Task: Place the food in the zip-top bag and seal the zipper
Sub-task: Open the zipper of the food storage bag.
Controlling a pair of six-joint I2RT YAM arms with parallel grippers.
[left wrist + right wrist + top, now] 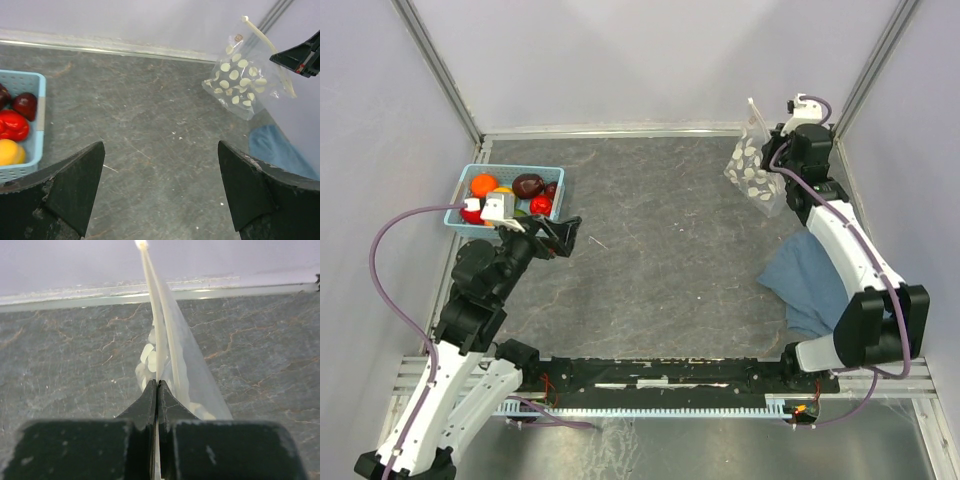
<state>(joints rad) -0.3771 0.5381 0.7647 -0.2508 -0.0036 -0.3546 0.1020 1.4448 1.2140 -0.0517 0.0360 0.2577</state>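
Tabletop (pixel 660 290) – dark grey, stone-look veining, scuffed. Items on it:
1. Basket (pixel 517 168): light-blue perforated plastic, far-L corner, close to the L wall.
2. Cloth (pixel 808 285): blue, crumpled, R side twd near edge.
3. Sliver (pixel 598 241): thin, pale, L of centre, near basket; type unclear.
4. Zip-top bag (pixel 755 170): clear w/ white spots, far-R corner, hanging from the closed R gripper – lower corner down at the surface, contact can't be confirmed.
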